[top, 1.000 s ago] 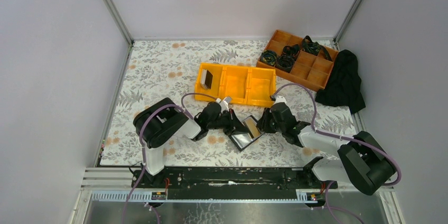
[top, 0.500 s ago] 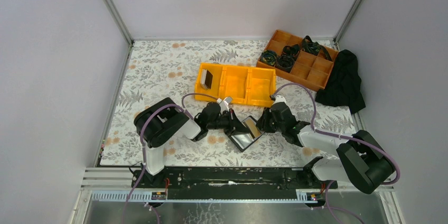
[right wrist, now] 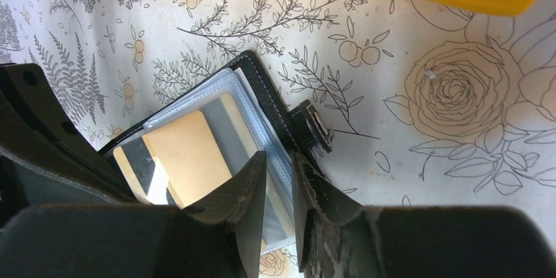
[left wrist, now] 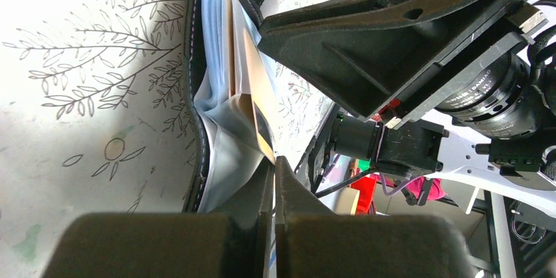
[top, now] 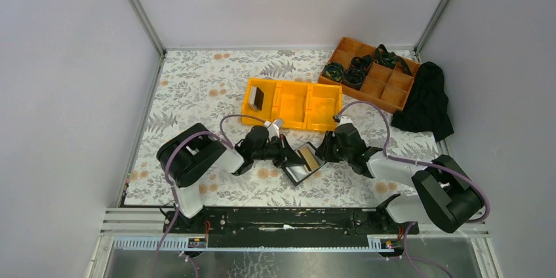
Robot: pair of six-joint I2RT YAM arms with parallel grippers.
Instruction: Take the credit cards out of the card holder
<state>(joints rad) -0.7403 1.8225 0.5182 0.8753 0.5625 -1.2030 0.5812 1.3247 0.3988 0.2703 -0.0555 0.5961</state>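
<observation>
We find the small black wallet-like card holder (top: 300, 172) lying open on the floral tablecloth (top: 197, 81), between the arms. The left gripper (left wrist: 275, 173) is clenched, by our reading on the protruding end of the thin tan credit card (right wrist: 187, 160), which sits part-way out of its clear sleeve. The right gripper (right wrist: 278, 166) grasps the holder's sleeve edge. One small card (top: 258, 98) stands in the left compartment of the yellow three-compartment plastic bin (top: 292, 104). We judge extraction partly done; whether further sleeves are filled we cannot tell.

overhead wide; both wrists closely share card holder (right wrist: 252, 111).
</observation>
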